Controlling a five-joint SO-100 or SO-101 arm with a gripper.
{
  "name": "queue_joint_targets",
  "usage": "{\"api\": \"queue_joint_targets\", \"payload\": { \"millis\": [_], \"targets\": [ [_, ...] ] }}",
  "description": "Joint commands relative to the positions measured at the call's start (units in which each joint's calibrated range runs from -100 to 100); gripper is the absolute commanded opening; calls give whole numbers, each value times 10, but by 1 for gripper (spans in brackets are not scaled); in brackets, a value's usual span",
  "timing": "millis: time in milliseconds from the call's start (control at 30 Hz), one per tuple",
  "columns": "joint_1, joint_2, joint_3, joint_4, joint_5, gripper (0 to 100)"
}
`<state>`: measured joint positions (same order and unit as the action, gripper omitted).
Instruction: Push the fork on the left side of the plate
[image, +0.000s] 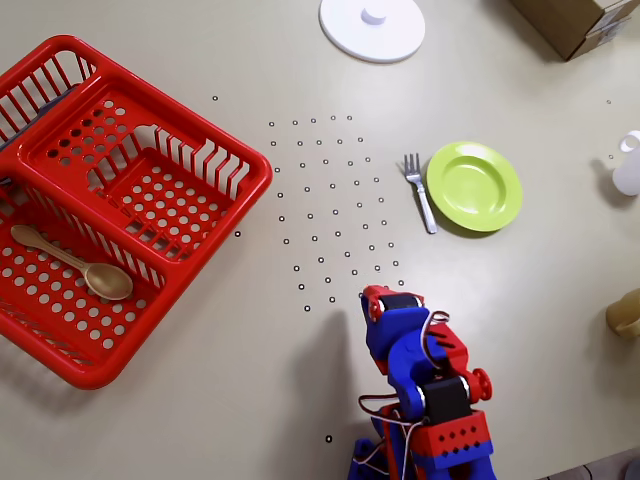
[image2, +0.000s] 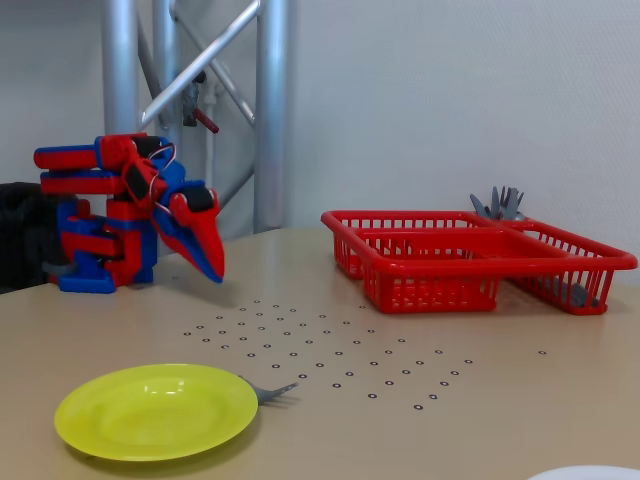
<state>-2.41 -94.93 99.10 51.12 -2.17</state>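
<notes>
The small silver fork lies on the table just left of the lime-green plate in the overhead view, tines pointing away from the arm, close against the rim. In the fixed view only its tines show, sticking out to the right from behind the plate. My red and blue gripper is folded back near the arm's base, well short of the fork and apart from it. In the fixed view it points down above the table with its jaws together and holds nothing.
A red basket stands at the left with a wooden spoon in it; it also shows in the fixed view. A white disc with a knob, a cardboard box and a white object sit at the far edges.
</notes>
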Motion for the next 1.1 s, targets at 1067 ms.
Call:
{"api": "queue_joint_targets", "payload": {
  "millis": [1067],
  "targets": [
    [-2, -9, 8, 3, 20, 0]
  ]
}}
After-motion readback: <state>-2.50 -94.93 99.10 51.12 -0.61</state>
